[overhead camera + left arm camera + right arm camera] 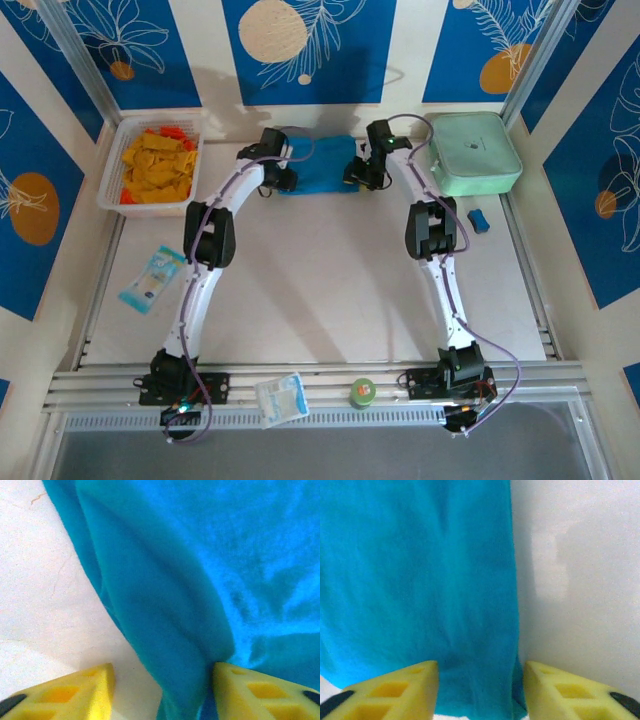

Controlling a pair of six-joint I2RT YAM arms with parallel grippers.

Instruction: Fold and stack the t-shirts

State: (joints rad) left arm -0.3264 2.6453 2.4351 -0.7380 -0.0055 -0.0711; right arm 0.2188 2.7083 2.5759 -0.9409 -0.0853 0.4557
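A teal-blue t-shirt (322, 165) lies folded at the far middle of the table. My left gripper (286, 179) is at its left edge and my right gripper (358, 172) at its right edge. In the left wrist view, the left gripper (162, 692) stands open; a thick fold of the t-shirt (165, 605) runs down between the yellow fingers (75, 692) and touches the right one. In the right wrist view, the right gripper (480, 690) is open too, astride the right edge of the t-shirt (420, 580), with neither finger pressing the cloth.
A mint-green case (472, 153) sits just right of the right gripper. A white basket (112, 178) of orange and yellow pieces stands far left. A clear packet (152, 278) lies left, and a small blue object (479, 219) right. Another packet (281, 397) and a green lid (361, 392) rest on the front rail.
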